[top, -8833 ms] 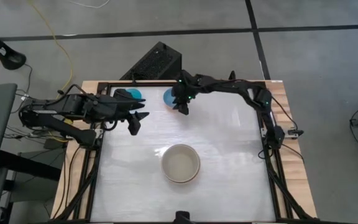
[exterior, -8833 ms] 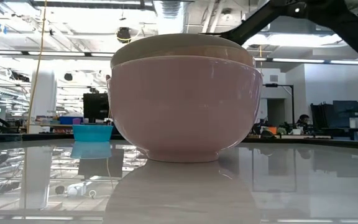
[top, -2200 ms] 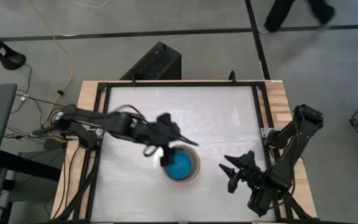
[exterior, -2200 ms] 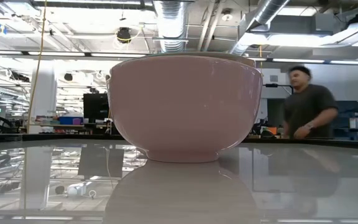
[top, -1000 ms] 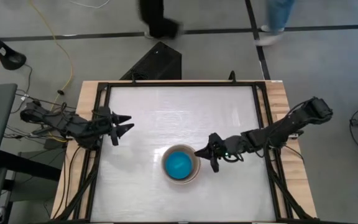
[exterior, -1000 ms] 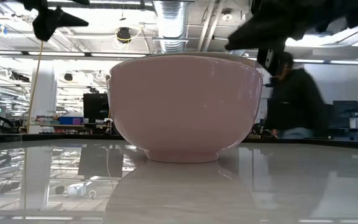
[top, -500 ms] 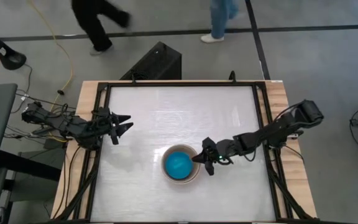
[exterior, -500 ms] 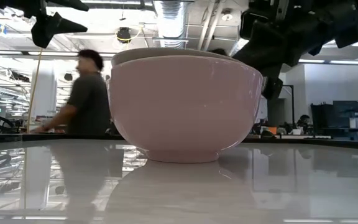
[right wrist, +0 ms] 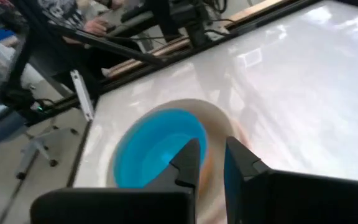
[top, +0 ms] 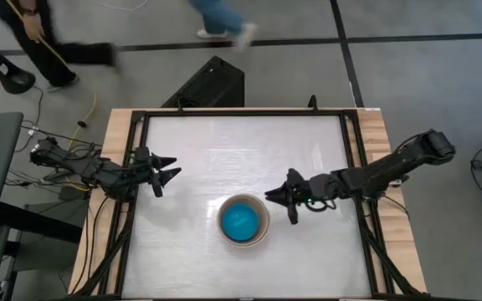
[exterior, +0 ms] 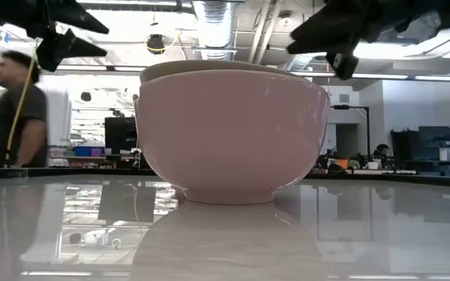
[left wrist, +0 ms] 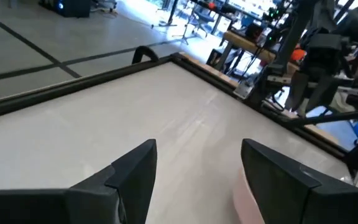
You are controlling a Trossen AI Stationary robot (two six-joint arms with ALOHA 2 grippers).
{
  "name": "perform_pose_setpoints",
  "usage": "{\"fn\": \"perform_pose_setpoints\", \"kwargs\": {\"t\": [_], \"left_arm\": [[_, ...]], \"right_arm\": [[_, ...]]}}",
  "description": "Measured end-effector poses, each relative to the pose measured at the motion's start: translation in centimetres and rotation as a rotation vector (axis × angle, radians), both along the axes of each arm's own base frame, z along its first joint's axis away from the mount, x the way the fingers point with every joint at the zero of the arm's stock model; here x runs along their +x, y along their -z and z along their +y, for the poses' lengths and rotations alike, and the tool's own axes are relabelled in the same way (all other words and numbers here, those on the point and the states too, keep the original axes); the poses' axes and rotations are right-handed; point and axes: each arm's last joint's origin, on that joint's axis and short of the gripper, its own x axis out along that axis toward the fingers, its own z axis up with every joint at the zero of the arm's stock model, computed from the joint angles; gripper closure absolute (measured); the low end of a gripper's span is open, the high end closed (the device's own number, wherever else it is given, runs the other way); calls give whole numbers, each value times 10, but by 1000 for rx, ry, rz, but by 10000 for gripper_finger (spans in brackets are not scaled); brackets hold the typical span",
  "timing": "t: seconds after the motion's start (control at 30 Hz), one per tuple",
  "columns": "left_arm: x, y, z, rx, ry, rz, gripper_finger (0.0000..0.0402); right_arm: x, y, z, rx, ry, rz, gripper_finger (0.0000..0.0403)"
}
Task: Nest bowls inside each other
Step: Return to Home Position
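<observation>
The bowls stand nested in one stack [top: 243,220] on the white table, near its front middle. A cyan bowl [right wrist: 157,146] lies innermost, with a pale rim [right wrist: 194,107] around it. In the low view the outer bowl is salmon-pink [exterior: 233,133], and a pale bowl's rim [exterior: 201,67] shows above it. My right gripper [top: 276,201] hovers just right of the stack, above rim height. Its fingers [right wrist: 188,158] stand a narrow gap apart with nothing between them. At the table's left edge my left gripper [top: 166,174] stands open and empty.
A black frame [top: 350,167] rims the table. A black box [top: 212,84] sits on the floor beyond the far edge, where people walk [top: 48,46]. Bare tabletop [top: 249,150] lies between the stack and the far edge.
My right gripper went from near the table's far edge to the stack's right rim, then drew back right and rose. In the low view the pale inner bowl's rim now shows above the pink bowl on the left, where it had sat level.
</observation>
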Motion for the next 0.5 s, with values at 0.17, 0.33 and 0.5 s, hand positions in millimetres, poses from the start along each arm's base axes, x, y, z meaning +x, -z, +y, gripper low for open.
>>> {"fn": "perform_pose_setpoints", "kwargs": {"t": [0.17,0.33,0.5], "left_arm": [[-11,8,5,10,-10,-32,178],[-26,15,11,25,-17,-40,178],[-42,17,18,32,-26,-55,178]], "right_arm": [[-28,-16,-14,-64,47,33,359],[-56,-20,-33,-86,102,45,360],[-91,-12,-47,-48,137,-57,360]]}}
